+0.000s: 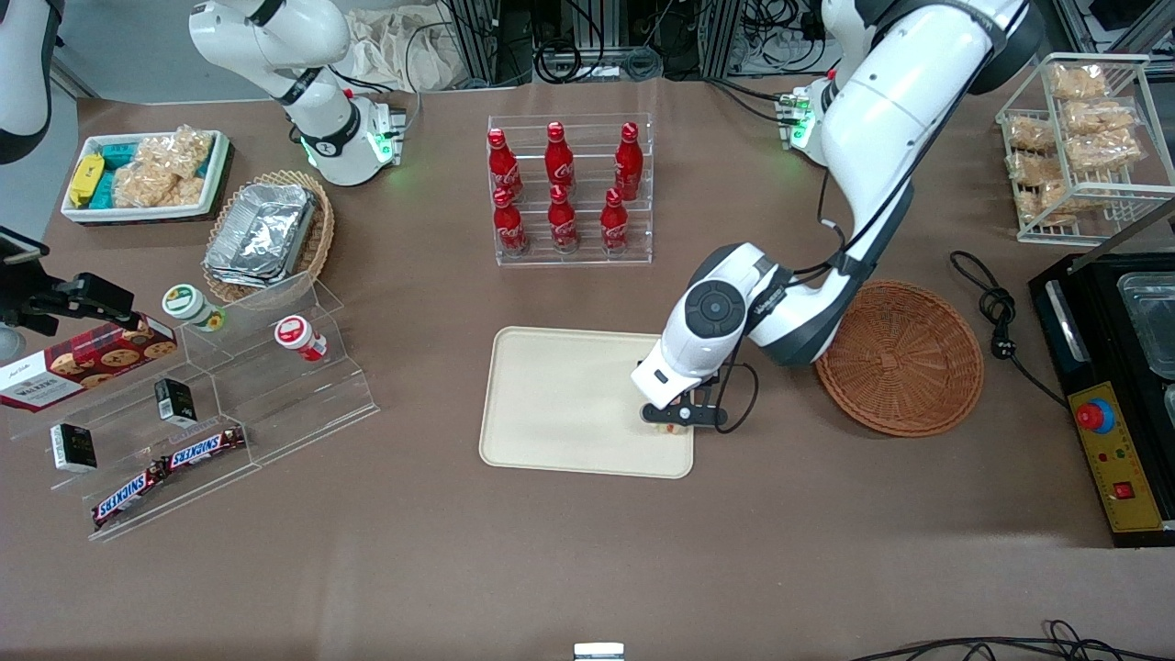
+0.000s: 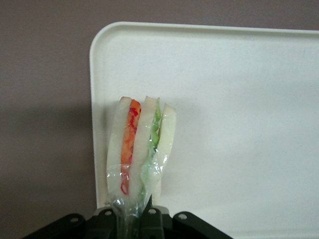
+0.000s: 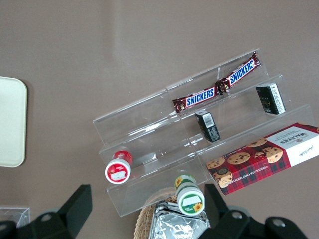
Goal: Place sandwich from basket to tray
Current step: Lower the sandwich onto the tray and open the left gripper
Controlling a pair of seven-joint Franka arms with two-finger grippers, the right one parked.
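Sandwich point(image 2: 141, 149) sitting pinched by its clear wrap in the hand point(image 1: 679, 424), fingers closed tight on it. Hanging low over the tray point(image 1: 560, 404), just inside the tray's corner nearest the basket point(image 1: 901, 356). Sticking out past the fingertips, orange and green filling edges showing. Basket lying empty on the surface point(image 1: 587, 569), toward the working arm's end.
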